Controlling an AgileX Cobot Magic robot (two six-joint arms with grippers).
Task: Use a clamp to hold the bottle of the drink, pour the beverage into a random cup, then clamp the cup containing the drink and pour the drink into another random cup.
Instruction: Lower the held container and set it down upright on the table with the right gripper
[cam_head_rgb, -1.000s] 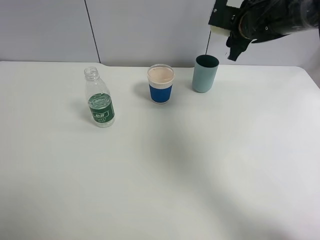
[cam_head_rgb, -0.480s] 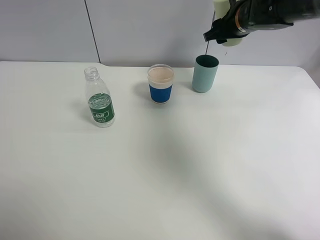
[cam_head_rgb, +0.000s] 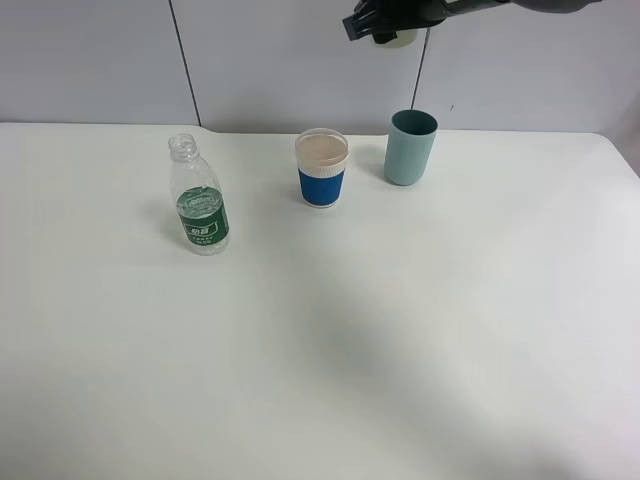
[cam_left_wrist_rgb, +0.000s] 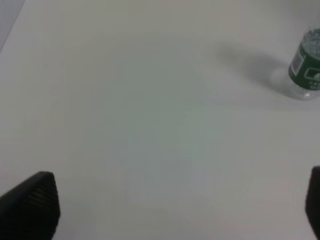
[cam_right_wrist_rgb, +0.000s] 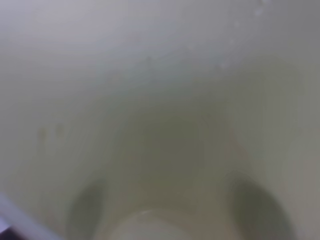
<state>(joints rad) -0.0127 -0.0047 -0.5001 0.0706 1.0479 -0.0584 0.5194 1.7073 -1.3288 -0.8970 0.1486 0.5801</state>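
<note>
A clear, uncapped bottle (cam_head_rgb: 199, 197) with a green label stands on the left of the white table; it also shows in the left wrist view (cam_left_wrist_rgb: 306, 70). A blue-banded cup (cam_head_rgb: 321, 168) and a teal cup (cam_head_rgb: 411, 147) stand at the back. My right gripper (cam_head_rgb: 385, 20) is high at the top edge, above and between these two cups, shut on a pale cream cup (cam_head_rgb: 402, 40). That cup's pale surface (cam_right_wrist_rgb: 160, 120) fills the right wrist view. My left gripper (cam_left_wrist_rgb: 172, 210) is open and empty over bare table, well away from the bottle.
The white table (cam_head_rgb: 350, 350) has a grey panelled wall (cam_head_rgb: 100, 60) behind it. The left arm does not show in the exterior view.
My right gripper has moved left and up with the pale cup, from above the teal cup to between the two cups. The bottle and both standing cups have not moved.
</note>
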